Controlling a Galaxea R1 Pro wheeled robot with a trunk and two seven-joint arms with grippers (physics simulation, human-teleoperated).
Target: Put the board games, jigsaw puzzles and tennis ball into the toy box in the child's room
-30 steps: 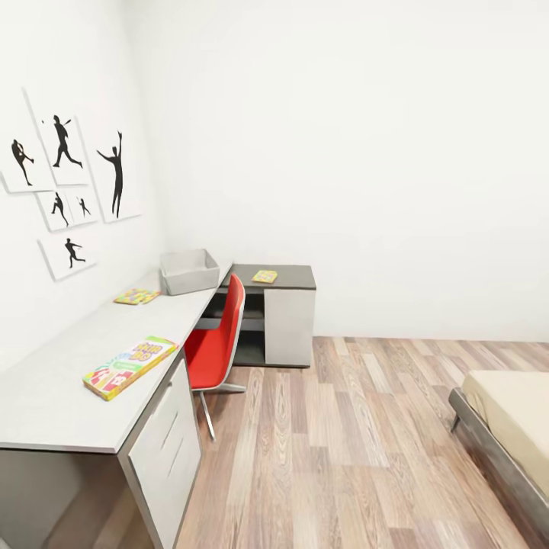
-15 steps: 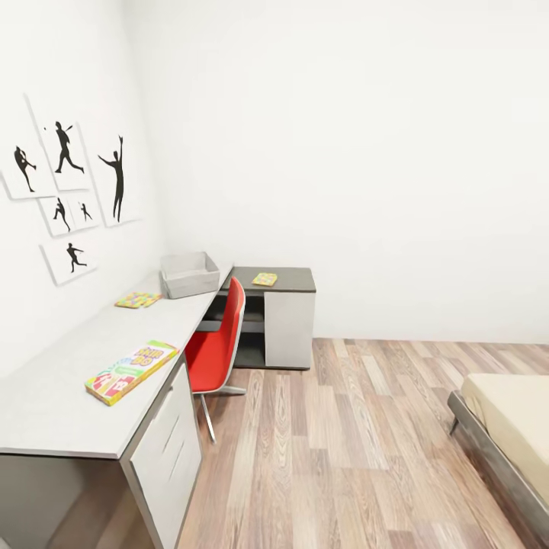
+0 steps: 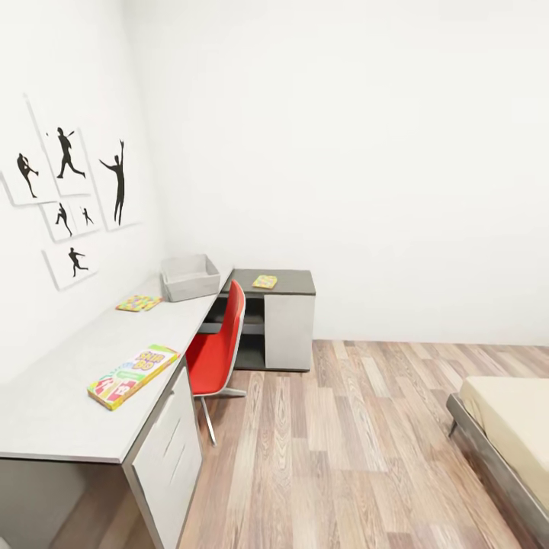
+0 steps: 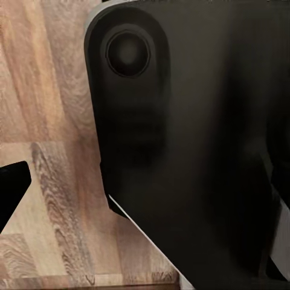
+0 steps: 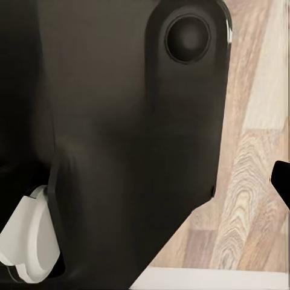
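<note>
**Facing the desk wall of the child's room**

Running along the left wall, the table (image 3: 69, 381) carries a pale grey top over white drawers and turns at the far corner into a lower dark-topped section (image 3: 286, 280). The toy box (image 3: 189, 276) sits in that far corner of the pale top, against the wall. One jigsaw puzzle (image 3: 138, 303) lies just in front of it, near the wall edge; the second jigsaw puzzle (image 3: 264, 282) lies on the dark section. A yellow-green-red board game (image 3: 133, 375) rests flat near the front edge of the pale top, above the drawers. A red chair (image 3: 219, 343) is tucked under the table. Black silhouette prints (image 3: 69, 198) hang on the left wall, wood-plank floor (image 3: 343, 450) fills the middle, and a corner of the bed (image 3: 507, 435) shows at the right.

Both wrist views show dark robot body close up over floor planks; whether the fingers are spread or pressed together cannot be told.

Against the frame a second ago, the whole scene sits slightly lower and the prints further right, so the camera has shifted; nothing on the table has changed place.
</note>
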